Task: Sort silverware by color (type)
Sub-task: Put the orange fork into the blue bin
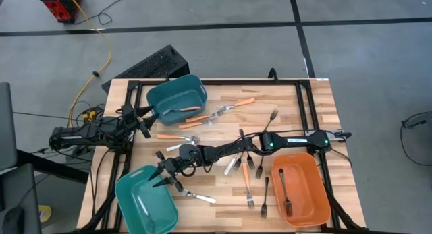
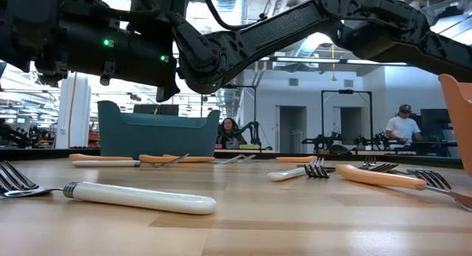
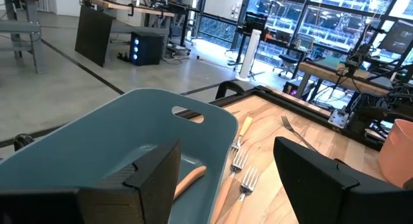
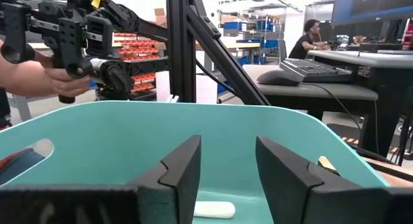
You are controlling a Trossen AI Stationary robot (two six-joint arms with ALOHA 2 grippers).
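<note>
While your right end effector [image 1: 162, 174] hangs over the near teal bin [image 1: 145, 201], its two dark fingers stand apart and grip nothing. The right wrist view shows a smooth white handle [image 4: 214, 210] lying inside that glossy plastic bin. Orange, black and white forks [image 1: 247, 182] lie scattered on the striped wooden table [image 1: 223, 207]. Your left end effector [image 1: 143, 119] waits open beside the far teal bin [image 1: 177, 97].

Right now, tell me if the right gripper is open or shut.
Open: the right gripper shows a clear gap between its fingers above the teal bin.
</note>
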